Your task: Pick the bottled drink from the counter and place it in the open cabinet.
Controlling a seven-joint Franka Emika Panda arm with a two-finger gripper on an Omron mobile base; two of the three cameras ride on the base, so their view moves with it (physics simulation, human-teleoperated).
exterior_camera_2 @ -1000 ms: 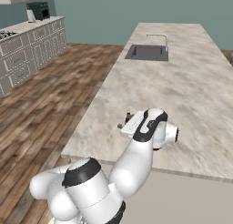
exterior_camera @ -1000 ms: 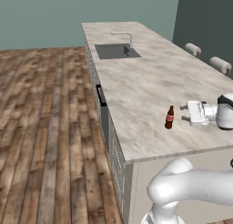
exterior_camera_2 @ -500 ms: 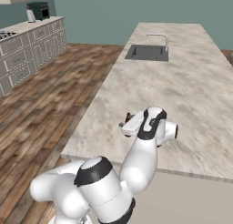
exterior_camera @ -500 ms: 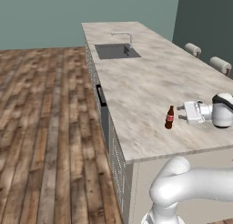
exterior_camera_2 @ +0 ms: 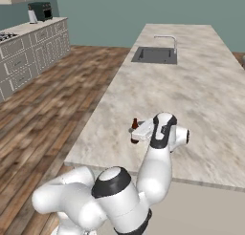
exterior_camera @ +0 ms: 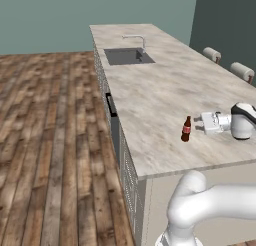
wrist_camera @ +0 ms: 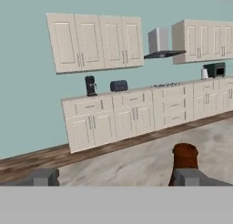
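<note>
The bottled drink (exterior_camera: 186, 129), dark brown with a red label, stands upright on the beige marble counter (exterior_camera: 150, 90) near its front end. My gripper (exterior_camera: 199, 121) lies level just right of it, open and pointing at it, holding nothing. From the right base view the bottled drink (exterior_camera_2: 134, 132) peeks out behind the white hand, with the gripper (exterior_camera_2: 132, 130) beside it. In the hand view the bottle's top (wrist_camera: 185, 156) rises just behind the right fingertip (wrist_camera: 191, 176), off to the side of the gap. The open cabinet is out of view.
An inset sink (exterior_camera: 127, 56) with a thin faucet (exterior_camera: 135, 38) sits at the counter's far end. Two stools (exterior_camera: 212, 54) stand along its right side. Across the wood floor is a run of shut cabinets (wrist_camera: 113, 120) with a coffee machine (wrist_camera: 90, 85) and toaster (wrist_camera: 119, 85).
The hand has edged slightly towards the bottle while the arm's elbow swung round. The bottle has not moved and the gripper stays open.
</note>
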